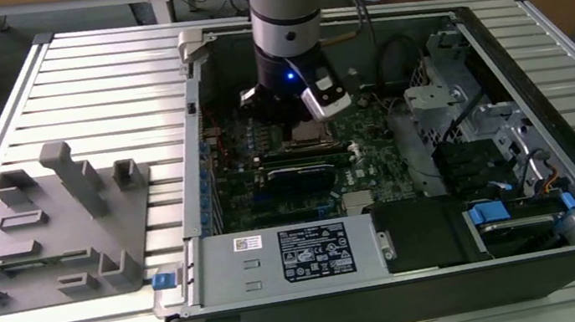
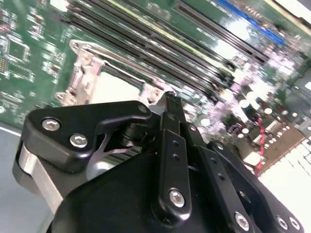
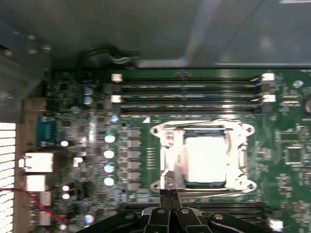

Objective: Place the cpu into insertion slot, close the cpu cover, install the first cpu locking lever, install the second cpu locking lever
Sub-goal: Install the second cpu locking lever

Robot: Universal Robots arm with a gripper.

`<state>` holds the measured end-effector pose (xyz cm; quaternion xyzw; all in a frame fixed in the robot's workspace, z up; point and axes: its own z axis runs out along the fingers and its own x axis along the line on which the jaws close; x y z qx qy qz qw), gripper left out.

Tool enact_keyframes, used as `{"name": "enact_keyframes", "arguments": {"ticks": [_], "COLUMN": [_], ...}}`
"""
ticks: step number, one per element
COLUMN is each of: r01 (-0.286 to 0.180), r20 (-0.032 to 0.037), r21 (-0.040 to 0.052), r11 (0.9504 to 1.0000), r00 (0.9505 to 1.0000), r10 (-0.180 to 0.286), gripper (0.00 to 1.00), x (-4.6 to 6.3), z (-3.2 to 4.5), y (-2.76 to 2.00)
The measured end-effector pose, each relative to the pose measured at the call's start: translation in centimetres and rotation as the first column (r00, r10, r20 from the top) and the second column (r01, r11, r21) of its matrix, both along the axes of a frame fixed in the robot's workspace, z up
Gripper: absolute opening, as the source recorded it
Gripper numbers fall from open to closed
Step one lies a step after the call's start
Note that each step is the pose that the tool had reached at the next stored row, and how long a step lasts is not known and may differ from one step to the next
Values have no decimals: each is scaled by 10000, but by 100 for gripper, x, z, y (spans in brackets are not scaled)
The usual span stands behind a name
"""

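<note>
The cpu [image 3: 206,158] lies flat in the insertion slot [image 3: 167,145], its silver top glaring bright; the second wrist view shows it as a pale square [image 2: 119,87]. The cpu cover [image 3: 239,155], a silvery frame, lies down around it. A thin wire lever [image 3: 214,121] runs along one side of the socket. My gripper [image 3: 168,193] is shut, the two black fingertips pressed together at a corner of the socket frame, with nothing visible between them. In the exterior view the gripper [image 1: 299,121] hangs low inside the open computer case over the socket [image 1: 309,131].
Long black memory slots [image 3: 189,92] run beside the socket on both sides. A black card [image 1: 302,177], the power supply [image 1: 301,254] and a drive cage [image 1: 489,149] crowd the case. A grey fixture plate [image 1: 60,227] sits on the table at the exterior view's left.
</note>
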<state>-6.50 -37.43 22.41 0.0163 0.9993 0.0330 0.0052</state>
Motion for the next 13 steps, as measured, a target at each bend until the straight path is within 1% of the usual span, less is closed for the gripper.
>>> {"name": "enact_keyframes", "arguments": {"ticks": [5,9,11,13], "r01": [0,2,4,4], "r20": [-2,-3,-3,-3], "r21": [-1,0,1,0], "r11": [10000,10000,10000,10000], "r00": [10000,10000,10000,10000], "r10": [0,-2,-4,-4], "gripper": [11,11,11,11], "x": [176,296,335,347], "z": [-2,-3,-4,-6], "y": [0,0,0,11]}}
